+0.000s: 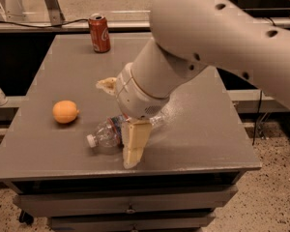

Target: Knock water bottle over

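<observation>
- Okay, counts: one bottle (pixel 105 132), one red can (pixel 99 33), one orange (pixel 65 111), one grey table (pixel 63 71), one arm (pixel 217 33) with one gripper (pixel 113 125).
- Bottle is down on its side on the tabletop, in the front half, near the front edge but not over it.
- Its long axis runs roughly across the picture, slightly skewed: the white cap points picture-left and a bit toward the front edge, while the base end runs back to the right under the wrist.
- The cap, neck, shoulder, part of the label band and a bit of the base end show; the middle is hidden by the gripper.
- Gripper is low over the table at the bottle's middle, jaws spread wide and straddling it. One cream finger (pixel 135 144) is in front of the bottle with its tip down near the front edge; the other pokes out behind the wrist.
- Cannot tell if either finger touches the bottle; nothing looks clamped.
- Orange sits picture-left of the bottle, apart from it, close to the left edge.
- Can stands upright near the back edge, well apart from the bottle and the arm.
- Open room: bare tabletop between the can and the arm, a bare patch between the orange and the cap, and a wide bare area right of the arm out to the right edge.
- Tight spot is the narrow strip between the bottle and the front edge.
- Drawers (pixel 87 202) sit under the tabletop.
</observation>
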Controlling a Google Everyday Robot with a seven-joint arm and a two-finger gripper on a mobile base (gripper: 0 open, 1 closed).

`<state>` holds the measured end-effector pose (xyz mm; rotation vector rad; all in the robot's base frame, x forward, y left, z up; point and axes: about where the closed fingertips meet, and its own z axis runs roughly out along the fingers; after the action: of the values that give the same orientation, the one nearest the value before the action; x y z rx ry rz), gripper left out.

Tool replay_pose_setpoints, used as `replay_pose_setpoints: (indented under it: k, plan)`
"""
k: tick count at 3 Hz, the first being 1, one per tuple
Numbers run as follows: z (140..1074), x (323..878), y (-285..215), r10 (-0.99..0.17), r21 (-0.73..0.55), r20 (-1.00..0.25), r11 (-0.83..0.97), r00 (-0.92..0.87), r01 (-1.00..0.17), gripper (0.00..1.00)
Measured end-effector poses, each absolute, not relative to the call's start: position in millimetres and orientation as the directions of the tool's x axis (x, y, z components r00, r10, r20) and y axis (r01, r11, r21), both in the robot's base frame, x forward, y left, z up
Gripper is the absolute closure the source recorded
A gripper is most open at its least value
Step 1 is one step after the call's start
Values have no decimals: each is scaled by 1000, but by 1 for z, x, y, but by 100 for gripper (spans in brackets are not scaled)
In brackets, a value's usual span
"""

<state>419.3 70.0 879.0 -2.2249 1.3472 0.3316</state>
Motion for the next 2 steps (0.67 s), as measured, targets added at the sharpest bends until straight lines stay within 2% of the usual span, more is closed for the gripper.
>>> replay_pose_setpoints:
  k: [1, 2]
  plan:
    - [881, 442, 27, -757, -248, -540, -275, 368, -929, 0]
    - [886, 470, -32, -777, -223, -567, -174, 273, -959, 0]
